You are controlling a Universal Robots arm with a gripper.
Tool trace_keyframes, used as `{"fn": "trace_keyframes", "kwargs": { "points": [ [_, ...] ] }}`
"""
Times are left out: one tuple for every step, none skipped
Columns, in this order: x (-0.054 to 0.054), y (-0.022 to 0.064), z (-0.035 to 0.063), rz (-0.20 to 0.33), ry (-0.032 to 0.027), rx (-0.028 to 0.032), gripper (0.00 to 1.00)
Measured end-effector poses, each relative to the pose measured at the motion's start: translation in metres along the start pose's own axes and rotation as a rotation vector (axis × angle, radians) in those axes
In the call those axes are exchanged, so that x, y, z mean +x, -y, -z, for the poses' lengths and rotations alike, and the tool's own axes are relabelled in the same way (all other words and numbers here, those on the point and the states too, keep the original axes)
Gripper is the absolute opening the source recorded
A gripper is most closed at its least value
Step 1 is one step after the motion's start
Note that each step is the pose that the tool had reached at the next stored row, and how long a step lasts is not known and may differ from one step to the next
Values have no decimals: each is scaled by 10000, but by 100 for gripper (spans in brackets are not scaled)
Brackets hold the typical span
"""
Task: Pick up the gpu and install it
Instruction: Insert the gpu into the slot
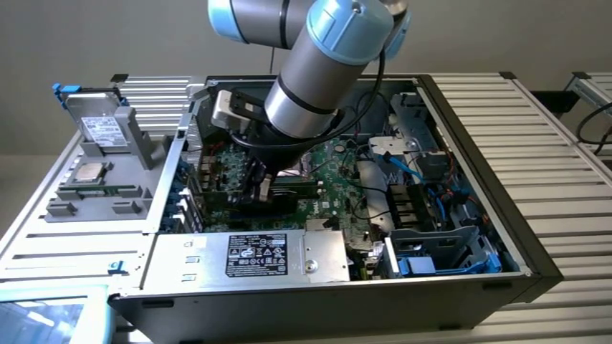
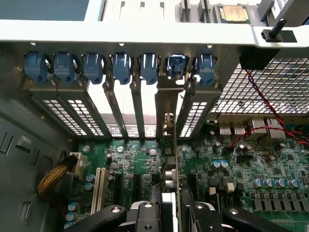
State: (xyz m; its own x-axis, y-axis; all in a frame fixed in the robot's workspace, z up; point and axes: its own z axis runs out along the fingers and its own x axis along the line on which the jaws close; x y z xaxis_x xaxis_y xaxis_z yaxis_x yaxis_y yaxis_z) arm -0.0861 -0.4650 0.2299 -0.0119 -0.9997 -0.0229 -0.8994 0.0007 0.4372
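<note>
Wrist view has the tool (image 2: 169, 212) clamped on the gpu (image 2: 170, 159), standing edge-on just ahead over the motherboard (image 2: 251, 164), its bracket at the open rear slot; I'd keep it square and press evenly.

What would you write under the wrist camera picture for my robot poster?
The gripper holds the gpu on edge over the green motherboard, its metal bracket lined up with the blue-clipped slots.
</note>
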Motion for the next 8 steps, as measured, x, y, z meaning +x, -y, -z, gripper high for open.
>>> {"fn": "trace_keyframes", "kwargs": {
  "points": [
    [-3,2,-2,2,-3,-1,28],
    [-4,3,-3,3,-3,-1,28],
    [-4,4,-4,3,-4,-1,28],
    [-6,5,-5,4,-3,-1,28],
    [-8,6,-6,7,-3,0,28],
    [-14,6,-5,6,-6,0,28],
    [-22,5,-5,3,-7,-1,28],
    [-27,1,-1,0,-13,-3,28]
  ]
}}
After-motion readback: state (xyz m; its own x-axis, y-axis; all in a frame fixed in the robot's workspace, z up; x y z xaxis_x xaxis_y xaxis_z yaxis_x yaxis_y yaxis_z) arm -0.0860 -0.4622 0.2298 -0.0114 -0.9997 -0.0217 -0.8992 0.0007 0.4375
